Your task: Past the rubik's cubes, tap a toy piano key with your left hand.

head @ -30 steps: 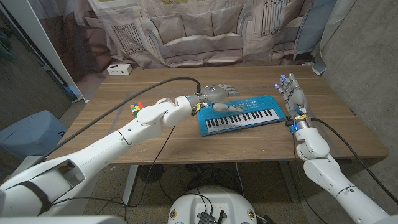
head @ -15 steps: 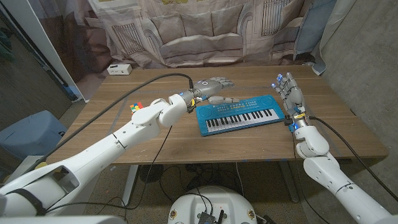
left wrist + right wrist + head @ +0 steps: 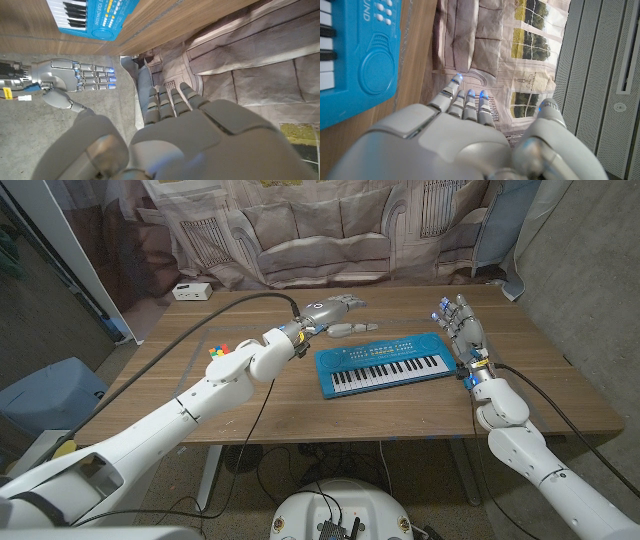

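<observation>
Piano keys are what you are aiming for, and the toy piano is lying flat on the worktop right of centre, its white keys along the near edge and its buttons along the far edge. Your left hand is hovering over the worktop just past the piano's far left corner, fingers close together and stretched out, holding nothing, with the thumb hanging below. The rubik's cubes are sitting on the worktop beside your left forearm, on its left, so the arm is already reaching beyond them.

To do the tap well, I would judge that you are needing to bring the hand nearer and rightward until one fingertip is over a white key, then dip straight down with that fingertip alone, keeping the others raised so that only one key is pressed.

Your right hand is held about level with fingers apart and empty, just beside the piano's right end; that is crowding the right side, so favour the left or middle keys. Open worktop is lying near and left of the piano, and the far edge is well behind your hand.
</observation>
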Controlling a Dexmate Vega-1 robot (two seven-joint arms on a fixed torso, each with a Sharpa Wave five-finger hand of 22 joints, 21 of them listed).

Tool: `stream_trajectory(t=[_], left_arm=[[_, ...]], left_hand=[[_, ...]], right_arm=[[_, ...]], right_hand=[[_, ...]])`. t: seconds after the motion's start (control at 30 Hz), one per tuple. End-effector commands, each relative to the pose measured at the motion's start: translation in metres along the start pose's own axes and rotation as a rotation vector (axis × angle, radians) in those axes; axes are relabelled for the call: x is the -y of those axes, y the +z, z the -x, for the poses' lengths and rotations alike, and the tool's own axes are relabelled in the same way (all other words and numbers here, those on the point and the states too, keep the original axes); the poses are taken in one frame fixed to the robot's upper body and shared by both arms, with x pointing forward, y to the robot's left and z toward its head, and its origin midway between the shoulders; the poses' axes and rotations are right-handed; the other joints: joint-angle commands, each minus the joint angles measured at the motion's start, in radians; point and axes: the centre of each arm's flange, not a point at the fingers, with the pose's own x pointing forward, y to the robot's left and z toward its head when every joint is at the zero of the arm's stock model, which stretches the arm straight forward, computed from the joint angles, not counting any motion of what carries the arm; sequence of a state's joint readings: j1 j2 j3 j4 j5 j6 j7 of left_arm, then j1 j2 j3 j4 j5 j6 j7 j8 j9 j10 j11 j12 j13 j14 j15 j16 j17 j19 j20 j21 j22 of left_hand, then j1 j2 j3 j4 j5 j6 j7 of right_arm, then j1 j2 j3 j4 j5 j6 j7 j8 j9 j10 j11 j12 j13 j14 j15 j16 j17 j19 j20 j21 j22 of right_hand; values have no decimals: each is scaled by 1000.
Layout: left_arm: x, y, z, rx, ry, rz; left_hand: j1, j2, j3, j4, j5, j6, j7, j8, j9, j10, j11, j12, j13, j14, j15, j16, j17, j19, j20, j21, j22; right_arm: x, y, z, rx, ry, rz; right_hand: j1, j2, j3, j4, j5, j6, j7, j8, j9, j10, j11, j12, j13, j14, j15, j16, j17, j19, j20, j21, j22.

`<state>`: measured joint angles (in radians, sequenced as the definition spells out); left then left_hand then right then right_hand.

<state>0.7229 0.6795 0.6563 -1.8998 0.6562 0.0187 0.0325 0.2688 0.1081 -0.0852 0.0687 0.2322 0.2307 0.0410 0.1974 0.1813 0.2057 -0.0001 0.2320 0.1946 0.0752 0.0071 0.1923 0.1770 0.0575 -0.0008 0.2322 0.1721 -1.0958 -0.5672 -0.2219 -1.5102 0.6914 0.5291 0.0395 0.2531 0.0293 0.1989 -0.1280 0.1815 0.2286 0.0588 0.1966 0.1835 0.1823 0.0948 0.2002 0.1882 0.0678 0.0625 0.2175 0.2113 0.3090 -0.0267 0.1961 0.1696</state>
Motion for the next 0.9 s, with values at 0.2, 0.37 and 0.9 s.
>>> stream_trajectory(t=[0.2, 0.37, 0.9], left_arm=[[-13, -20, 11, -102, 104, 117], [-15, -24, 14, -131, 129, 141], [-20, -46, 21, -210, 177, 332]], left_hand=[[18, 2, -1, -9, -5, 27, 3, 8, -1, 23, 4, 9, -1, 29, 0, 8, 0, 35, -20, 2, 3], [21, 2, 0, -11, -6, 31, 5, 8, -1, 27, 4, 9, -1, 33, 1, 8, 0, 37, -18, 1, 3], [30, 4, 3, -16, -8, 38, 11, 6, -1, 30, 9, 5, -1, 35, 4, 3, 0, 35, -8, -9, 3]], right_arm=[[-3, -7, -20, -5, 73, -9], [-5, -9, -28, -7, 93, -15], [-13, -12, -41, -44, 176, -36]], right_hand=[[1, 10, -2, -2, 2, 8, 2, -2, 3, 5, 5, -3, 2, 4, -2, -5, 3, 3, 7, 0, 4], [1, 11, -2, -2, 2, 8, 2, -2, 3, 5, 4, -3, 2, 3, -3, -5, 3, 2, 6, 0, 4], [1, 12, -4, -1, 2, 7, 5, -3, 3, 5, 4, -3, 2, 1, -2, -6, 4, 0, 6, -1, 4]])
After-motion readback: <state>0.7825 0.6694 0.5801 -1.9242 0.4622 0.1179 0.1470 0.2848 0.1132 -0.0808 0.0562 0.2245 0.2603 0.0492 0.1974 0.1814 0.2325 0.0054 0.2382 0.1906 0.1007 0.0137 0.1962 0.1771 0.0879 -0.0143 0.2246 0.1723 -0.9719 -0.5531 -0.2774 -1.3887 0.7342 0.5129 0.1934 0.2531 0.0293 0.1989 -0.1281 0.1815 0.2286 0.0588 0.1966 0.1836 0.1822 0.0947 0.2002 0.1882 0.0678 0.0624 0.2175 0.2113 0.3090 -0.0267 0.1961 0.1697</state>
